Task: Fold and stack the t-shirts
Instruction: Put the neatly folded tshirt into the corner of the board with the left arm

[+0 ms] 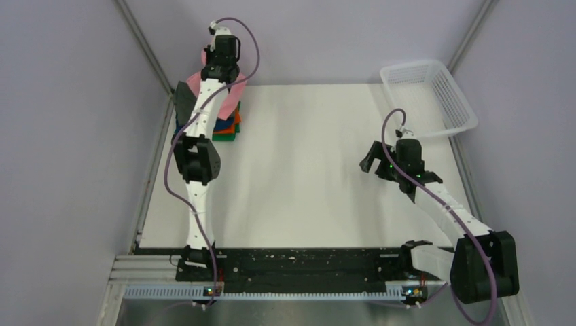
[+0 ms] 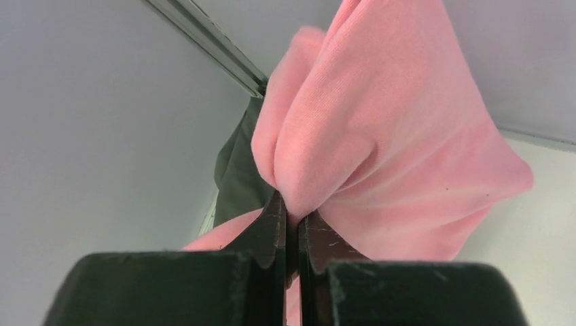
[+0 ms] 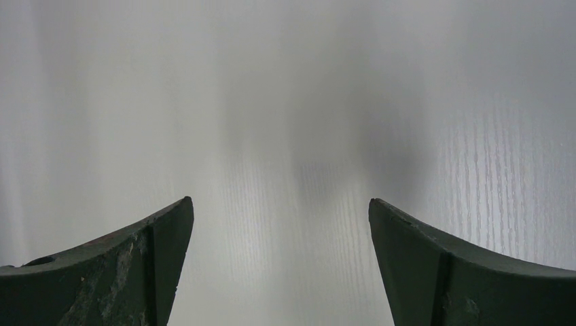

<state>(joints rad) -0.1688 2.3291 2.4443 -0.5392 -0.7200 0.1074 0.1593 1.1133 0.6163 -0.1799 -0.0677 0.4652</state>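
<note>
My left gripper [image 2: 292, 216] is shut on a bunched fold of the pink t-shirt [image 2: 380, 136]. It holds the shirt at the far left corner of the table, over the stack of folded shirts [image 1: 227, 125], where orange, green and blue edges show. In the top view the pink t-shirt [image 1: 233, 97] is mostly hidden behind the left arm. A dark grey shirt [image 2: 238, 170] shows behind the pink cloth. My right gripper [image 1: 380, 165] is open and empty above bare table on the right; its fingers [image 3: 156, 251] are wide apart.
A white mesh basket [image 1: 429, 95] stands at the far right corner. The white table [image 1: 306, 170] lies between the arms. Grey walls close in at left, back and right.
</note>
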